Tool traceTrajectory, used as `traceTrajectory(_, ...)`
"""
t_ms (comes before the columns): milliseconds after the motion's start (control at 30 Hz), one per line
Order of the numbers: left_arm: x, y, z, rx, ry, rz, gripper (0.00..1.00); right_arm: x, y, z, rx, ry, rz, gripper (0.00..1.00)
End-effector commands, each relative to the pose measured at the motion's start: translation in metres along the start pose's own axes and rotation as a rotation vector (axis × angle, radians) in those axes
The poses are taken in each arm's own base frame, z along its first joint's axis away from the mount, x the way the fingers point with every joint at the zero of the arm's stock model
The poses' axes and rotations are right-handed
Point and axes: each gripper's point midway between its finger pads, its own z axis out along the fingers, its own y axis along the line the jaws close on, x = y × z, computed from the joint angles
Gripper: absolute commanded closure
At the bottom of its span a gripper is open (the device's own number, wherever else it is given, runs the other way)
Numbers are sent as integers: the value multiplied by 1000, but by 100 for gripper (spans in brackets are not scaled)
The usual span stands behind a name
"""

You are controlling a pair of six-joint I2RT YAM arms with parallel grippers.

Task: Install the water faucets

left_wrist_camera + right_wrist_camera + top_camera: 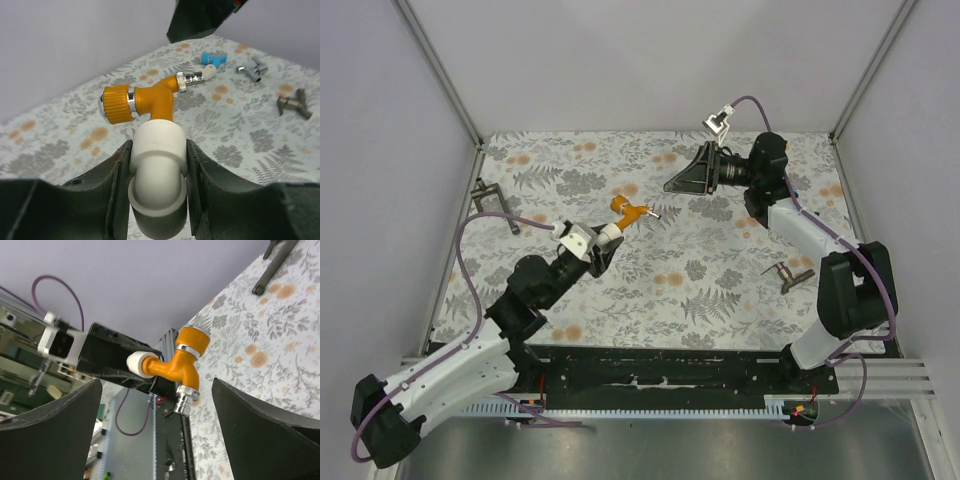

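Left gripper (613,233) is clamped on the white end fitting (156,165) of the orange water faucet (629,211), one finger pressed to each side. The faucet is held clear above the surface (720,285), near the middle and a little toward the far wall. Its ribbed orange knob (117,103) points one way and its short chrome-tipped spout (190,80) the other.

Right gripper (690,172) faces the faucet from the far right. Its jaws are spread wide with nothing between them, and a gap is left to the spout.

Past the spout, the left wrist view shows what looks like a small blue tap (212,59), then a chrome valve (252,69) and a dark metal handle (295,102), all lying on the floral cloth. From above the right arm covers much of that corner. A second dark handle (492,200) lies by the left edge, well apart from both arms.

The lower part of the white fitting is in view just above the bottom edge of the left wrist view. The middle and near part of the surface, between the arms, carries no parts. Pale walls close the left, far and right sides.
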Motion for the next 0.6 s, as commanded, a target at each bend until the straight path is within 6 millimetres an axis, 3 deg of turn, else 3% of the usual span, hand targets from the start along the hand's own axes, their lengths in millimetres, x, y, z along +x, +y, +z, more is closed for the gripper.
traceTrajectory(0,-18,0,1,37,-57,-435,98,-7,32,-5,-41,-20,-285,2)
traceTrajectory(133,-26,7,7,97,-62,-609,98,6,29,-12,-4,-4,-434,2)
traceTrajectory(267,-47,3,13,203,-62,-750,98,17,14,-22,89,-29,-609,2)
traceTrajectory(433,-71,0,22,310,-46,-879,98,15,29,-34,129,-138,-834,2)
traceTrajectory(567,-90,-8,28,422,-45,-973,98,15,40,-36,122,-140,-898,2)
